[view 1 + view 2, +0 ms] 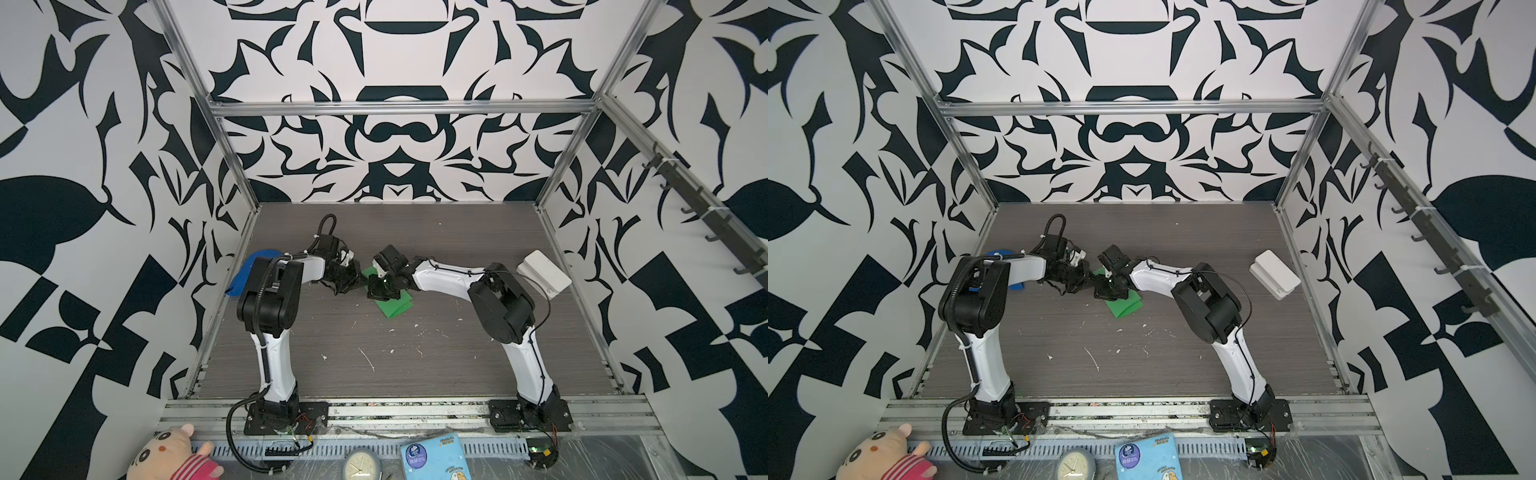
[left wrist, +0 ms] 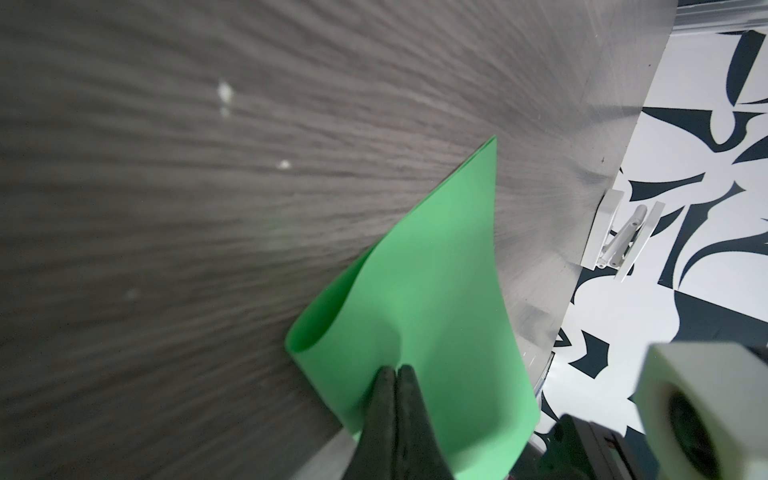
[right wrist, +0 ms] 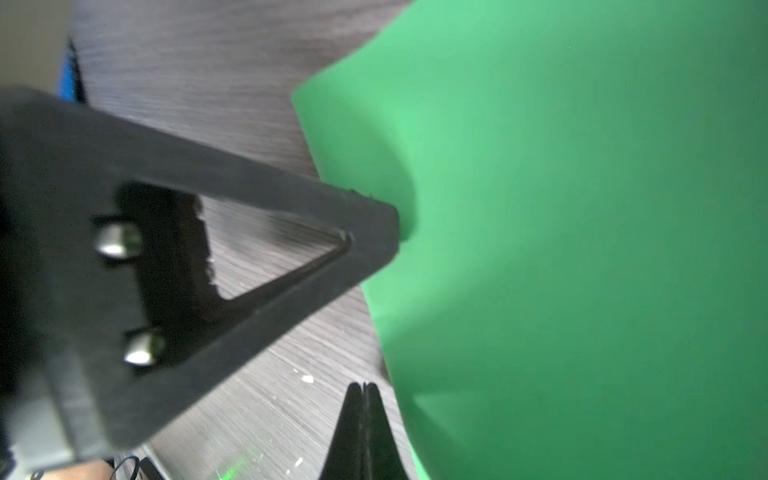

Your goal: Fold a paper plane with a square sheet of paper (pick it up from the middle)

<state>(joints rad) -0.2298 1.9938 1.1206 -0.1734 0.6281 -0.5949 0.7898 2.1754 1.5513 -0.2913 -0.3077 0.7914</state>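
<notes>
Fingers [image 2: 384, 399] of your left gripper [image 2: 395, 370] are pressed together on the square sheet of paper [image 1: 395, 305], and the paper puckers at the tips. Right gripper [image 3: 363, 386] is closed too, tips just beside the sheet's edge, nothing visibly in it. Table [image 1: 457, 365]: the sheet is mid-surface, well apart from the blue cap [image 1: 245, 270], beyond the left gripper from it. It's doubled over into a soft, uncreased loop [image 2: 309, 338]. Judgement: light, floppy, slick, crumples easily. Pinch lightly near an edge midpoint and align the layers before creasing.
</notes>
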